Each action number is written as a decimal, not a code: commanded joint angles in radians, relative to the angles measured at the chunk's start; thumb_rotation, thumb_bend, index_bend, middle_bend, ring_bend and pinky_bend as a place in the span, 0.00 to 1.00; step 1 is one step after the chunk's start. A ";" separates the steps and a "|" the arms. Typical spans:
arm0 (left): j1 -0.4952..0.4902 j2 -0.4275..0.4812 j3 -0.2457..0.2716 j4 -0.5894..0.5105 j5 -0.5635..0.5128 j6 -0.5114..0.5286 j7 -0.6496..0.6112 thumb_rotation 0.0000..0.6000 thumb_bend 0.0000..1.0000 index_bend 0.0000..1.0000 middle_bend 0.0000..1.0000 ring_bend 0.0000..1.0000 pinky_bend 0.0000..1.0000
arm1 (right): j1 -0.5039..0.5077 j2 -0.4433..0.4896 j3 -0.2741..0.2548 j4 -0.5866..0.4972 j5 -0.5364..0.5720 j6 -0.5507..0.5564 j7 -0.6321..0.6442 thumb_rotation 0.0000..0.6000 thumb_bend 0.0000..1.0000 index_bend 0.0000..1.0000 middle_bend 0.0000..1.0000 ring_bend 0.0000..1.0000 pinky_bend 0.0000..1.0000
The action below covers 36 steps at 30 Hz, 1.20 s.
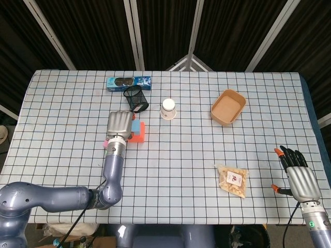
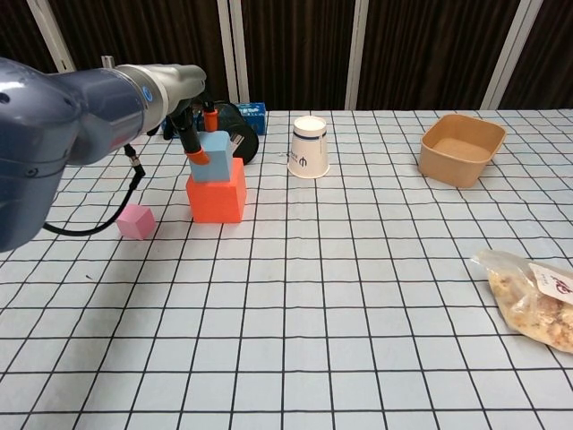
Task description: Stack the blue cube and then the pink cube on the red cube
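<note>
Blue cube (image 2: 210, 155) sits on top of the red cube (image 2: 217, 194), tilted a bit and offset toward the red cube's left edge, not squared up. Red cube is the biggest of the three, flat on the desk (image 2: 340, 296). Pink cube (image 2: 135, 221) is small, alone on the desk left of the red cube and apart from it.

Containers, all placed off the red cube: black mesh cup (image 1: 136, 98) lies on its side just behind it, contents not visible. White paper cup (image 2: 309, 147) stands upside down to the right. Brown paper bowl (image 2: 460, 148) is far right, nothing visible inside. Blue snack box (image 1: 129, 81) is behind the mesh cup. Clear snack bag (image 2: 532, 297) is far right and toward the near edge.

Left hand (image 1: 119, 124) is over the stack, back of the hand up in head view, forearm running toward the near edge. In chest view its orange-tipped fingers (image 2: 198, 155) are clamped on the blue cube, one on the left face, another at the back top edge.

Right hand (image 1: 299, 175) is at the near right corner, far from the red cube, palm down, fingers straight and slightly apart, holding nothing. It does not show in chest view.
</note>
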 commanded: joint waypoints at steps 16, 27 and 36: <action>0.002 -0.004 0.000 0.008 0.002 -0.006 0.004 1.00 0.40 0.31 0.88 0.70 0.72 | 0.002 0.003 -0.001 -0.005 0.008 -0.012 -0.002 1.00 0.09 0.00 0.04 0.02 0.00; 0.001 0.003 -0.002 -0.014 0.003 0.006 0.016 1.00 0.40 0.31 0.87 0.70 0.72 | 0.002 0.008 -0.002 -0.015 0.014 -0.017 -0.009 1.00 0.09 0.00 0.04 0.02 0.00; 0.000 0.005 -0.002 -0.026 0.004 0.018 0.025 1.00 0.40 0.32 0.87 0.70 0.72 | 0.001 0.010 0.000 -0.017 0.017 -0.016 -0.006 1.00 0.09 0.00 0.04 0.02 0.00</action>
